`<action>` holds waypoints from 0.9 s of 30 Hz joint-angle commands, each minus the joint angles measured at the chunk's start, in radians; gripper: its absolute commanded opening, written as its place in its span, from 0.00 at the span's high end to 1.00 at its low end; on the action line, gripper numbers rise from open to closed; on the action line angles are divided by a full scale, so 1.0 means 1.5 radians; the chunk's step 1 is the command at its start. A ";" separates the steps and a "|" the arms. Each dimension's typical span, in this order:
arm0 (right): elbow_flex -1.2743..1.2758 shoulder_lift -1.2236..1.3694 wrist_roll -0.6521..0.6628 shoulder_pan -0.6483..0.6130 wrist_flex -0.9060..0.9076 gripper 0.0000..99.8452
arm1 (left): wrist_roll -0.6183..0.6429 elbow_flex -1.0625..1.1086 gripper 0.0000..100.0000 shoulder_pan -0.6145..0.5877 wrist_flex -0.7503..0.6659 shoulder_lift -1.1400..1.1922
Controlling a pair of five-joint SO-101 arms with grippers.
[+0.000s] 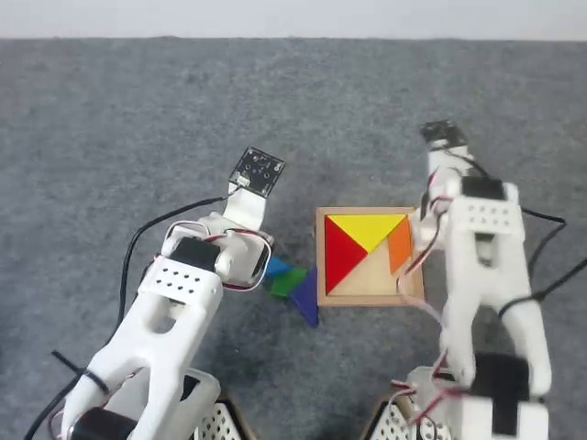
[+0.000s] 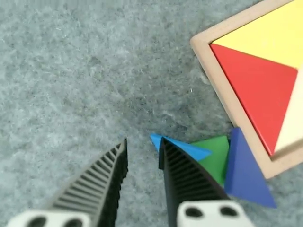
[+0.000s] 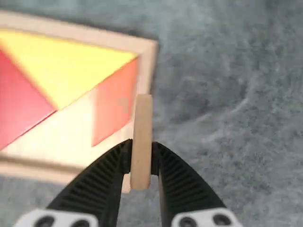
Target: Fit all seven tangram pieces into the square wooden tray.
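Felt (image 3: 236,94); tan piece (image 3: 141,137) btwn R fingers (image 3: 104,179)

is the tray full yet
Not full: the tray holds yellow, red and orange pieces, bare wood showing; dark blue and green pieces lie outside.

The tabletop (image 1: 138,110) is covered all over in a grey, felt-like cloth with a mottled, slightly fuzzy nap, running on to both sides as far as I can see. Along the tabletop's far edge rises a plain, pale whitish surface (image 1: 293,16); whether it's wall or backdrop I can't tell. The light falls soft and even across the tabletop, leaving faint, blurred shadows on the cloth.
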 commanded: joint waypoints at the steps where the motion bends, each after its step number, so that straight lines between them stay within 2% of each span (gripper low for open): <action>1: 0.058 -0.100 0.049 -0.078 -0.009 0.99 | -0.006 -0.003 0.89 0.003 -0.016 -0.027; 5: 0.110 -0.104 0.035 -0.170 -0.034 0.99 | 0.012 0.006 0.89 0.003 -0.017 -0.027; 10: 0.110 -0.040 -0.093 -0.216 -0.061 0.99 | 0.017 0.012 0.89 0.003 -0.018 -0.027; 14: 0.110 0.003 -0.251 -0.258 -0.141 0.99 | 0.017 0.010 0.89 0.003 -0.018 -0.027; 18: 0.101 0.037 -0.382 -0.246 -0.200 0.99 | 0.017 0.012 0.89 0.003 -0.018 -0.027; 21: 0.101 0.049 -0.448 -0.238 -0.217 0.99 | 0.017 0.013 0.89 0.003 -0.018 -0.027; 24: 0.101 0.047 -0.455 -0.224 -0.214 0.99 | 0.017 0.013 0.89 0.003 -0.018 -0.027; 27: 0.102 0.049 -0.455 -0.221 -0.211 0.89 | 0.017 0.012 0.89 0.003 -0.018 -0.027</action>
